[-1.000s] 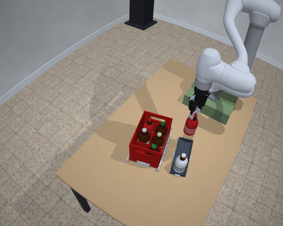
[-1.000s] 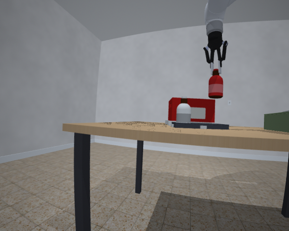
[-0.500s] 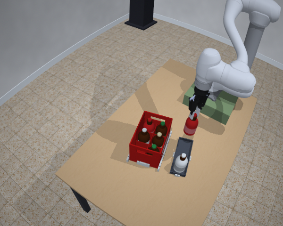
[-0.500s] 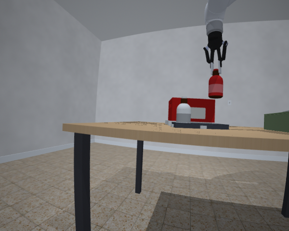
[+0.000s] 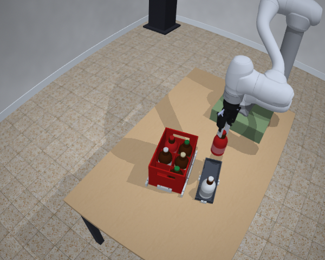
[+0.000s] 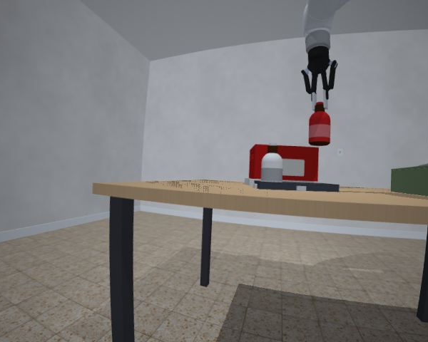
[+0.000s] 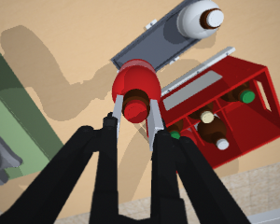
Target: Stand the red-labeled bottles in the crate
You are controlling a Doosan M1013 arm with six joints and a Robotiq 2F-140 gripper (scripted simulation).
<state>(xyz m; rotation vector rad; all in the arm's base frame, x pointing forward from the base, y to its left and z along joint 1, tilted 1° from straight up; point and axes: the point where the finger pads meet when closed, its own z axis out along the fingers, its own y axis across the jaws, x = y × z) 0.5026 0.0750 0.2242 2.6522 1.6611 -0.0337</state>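
Observation:
My gripper is shut on the neck of a red-labeled bottle. The bottle hangs upright in the air, above table height, beyond the tray's robot-side end. The dark tray holds one upright white-labeled bottle. The red crate holds a red bottle, two green-capped bottles, a white-capped one and a cream-capped one. Its near-left cell in the top camera looks empty.
White brackets sit along the crate's foot, and small ones at the tray. The green robot base block stands behind the held bottle. The crate's walls rise around its bottles, and a narrow gap separates crate and tray.

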